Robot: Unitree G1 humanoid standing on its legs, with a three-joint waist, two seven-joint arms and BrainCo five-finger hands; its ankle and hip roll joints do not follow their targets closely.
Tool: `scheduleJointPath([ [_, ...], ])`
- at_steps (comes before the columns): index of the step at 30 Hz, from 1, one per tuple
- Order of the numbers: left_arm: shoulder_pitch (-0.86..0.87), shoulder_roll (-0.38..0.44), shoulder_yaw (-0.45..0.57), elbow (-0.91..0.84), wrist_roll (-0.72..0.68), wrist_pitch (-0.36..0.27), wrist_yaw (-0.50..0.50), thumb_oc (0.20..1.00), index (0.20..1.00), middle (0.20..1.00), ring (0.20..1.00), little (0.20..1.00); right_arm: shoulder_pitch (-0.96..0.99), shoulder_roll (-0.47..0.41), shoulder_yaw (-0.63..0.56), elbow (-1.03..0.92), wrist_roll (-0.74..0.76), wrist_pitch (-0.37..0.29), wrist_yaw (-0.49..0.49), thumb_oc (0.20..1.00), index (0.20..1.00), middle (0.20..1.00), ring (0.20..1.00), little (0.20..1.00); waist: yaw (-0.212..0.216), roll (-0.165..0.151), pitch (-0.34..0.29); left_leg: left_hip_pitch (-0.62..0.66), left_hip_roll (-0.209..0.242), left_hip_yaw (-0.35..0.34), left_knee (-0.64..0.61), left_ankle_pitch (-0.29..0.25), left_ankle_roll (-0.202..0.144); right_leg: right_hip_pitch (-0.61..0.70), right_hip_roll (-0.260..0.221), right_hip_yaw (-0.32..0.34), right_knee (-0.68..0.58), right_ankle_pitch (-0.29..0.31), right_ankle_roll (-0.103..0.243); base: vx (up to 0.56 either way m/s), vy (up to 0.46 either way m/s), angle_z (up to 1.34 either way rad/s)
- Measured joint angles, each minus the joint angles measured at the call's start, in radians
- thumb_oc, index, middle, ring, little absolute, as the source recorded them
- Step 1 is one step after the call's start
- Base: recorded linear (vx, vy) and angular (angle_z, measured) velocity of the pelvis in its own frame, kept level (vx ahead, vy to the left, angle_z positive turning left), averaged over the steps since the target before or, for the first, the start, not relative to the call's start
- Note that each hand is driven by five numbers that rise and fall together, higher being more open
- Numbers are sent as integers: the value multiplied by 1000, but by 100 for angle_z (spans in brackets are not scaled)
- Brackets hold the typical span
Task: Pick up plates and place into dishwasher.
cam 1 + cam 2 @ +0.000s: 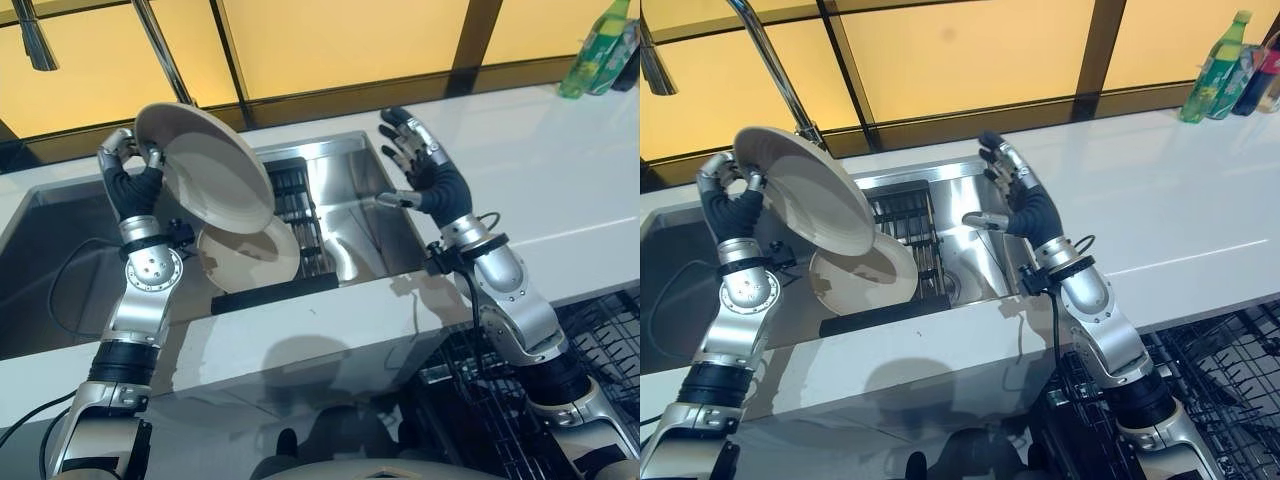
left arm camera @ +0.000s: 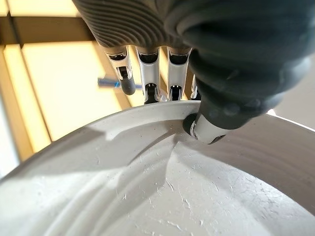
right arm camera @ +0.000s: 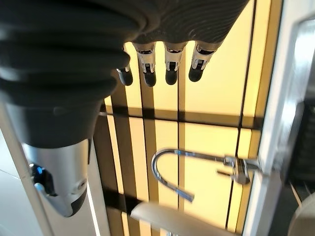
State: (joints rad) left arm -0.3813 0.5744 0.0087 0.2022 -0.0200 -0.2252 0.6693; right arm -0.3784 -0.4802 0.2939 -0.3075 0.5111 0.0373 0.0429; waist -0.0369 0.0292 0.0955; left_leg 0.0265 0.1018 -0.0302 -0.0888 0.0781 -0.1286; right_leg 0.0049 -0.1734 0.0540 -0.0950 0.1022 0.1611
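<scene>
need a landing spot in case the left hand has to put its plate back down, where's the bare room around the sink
The white counter right of the sink is bare up to the bottles at its far end. The near counter strip is free. Inside the sink it is crowded: a second plate leans by the dark rack, under the held plate in the left hand. The right hand hovers open.

The raised plate [image 1: 205,167] covers the upper part of the second plate [image 1: 250,258] standing in the sink [image 1: 350,160], and hides part of the dark rack [image 1: 295,195] behind it. In the left wrist view the raised plate runs off the frame, so its far rim goes unseen. The left hand [image 1: 125,150] is partly behind that plate's rim. The tap [image 1: 770,60] above the sink is cut off at the frame's top. The green bottle [image 1: 595,50] far from the sink is clipped too, with perhaps another beside it.
</scene>
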Motion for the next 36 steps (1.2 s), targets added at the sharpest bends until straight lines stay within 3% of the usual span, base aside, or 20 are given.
scheduleJointPath([
  [10,0,-3,-10,-2,150,40,128,200,200,200,200,200,0,80,195,-1,101,104,68,1000,1000,1000,1000,1000,1,-1,-43,32,9,6,-4,-9,-2,28,9,2,-1,-8,-7,8,-51,-1],
  [17,-11,-2,-73,-66,283,72,155,200,200,200,200,200,-18,101,275,-1,187,168,12,1000,1000,1000,1000,1000,22,-3,-65,46,12,5,-4,-11,-3,42,12,1,-1,-9,-8,11,-28,1],
  [26,-11,-59,-163,-138,283,67,145,200,200,200,200,200,-21,194,349,7,205,159,-79,1000,1000,1000,1000,1000,51,-22,-96,48,13,-1,-4,-12,-4,47,13,-6,-1,-13,-10,-2,-4,1],
  [29,-1,-101,-195,-187,296,66,113,200,200,200,200,200,-36,209,349,9,199,141,-112,1000,1000,1000,1000,1000,56,-29,-101,48,13,-7,-4,-13,-4,51,13,-12,-1,-14,-9,-7,-14,6],
  [36,13,-106,-223,-284,323,70,64,200,200,200,200,200,-71,212,346,-2,198,116,-171,1000,1000,1000,1000,1000,60,-30,-102,45,14,-24,-4,-13,-4,61,13,-30,-1,-21,-10,-4,-5,7],
])
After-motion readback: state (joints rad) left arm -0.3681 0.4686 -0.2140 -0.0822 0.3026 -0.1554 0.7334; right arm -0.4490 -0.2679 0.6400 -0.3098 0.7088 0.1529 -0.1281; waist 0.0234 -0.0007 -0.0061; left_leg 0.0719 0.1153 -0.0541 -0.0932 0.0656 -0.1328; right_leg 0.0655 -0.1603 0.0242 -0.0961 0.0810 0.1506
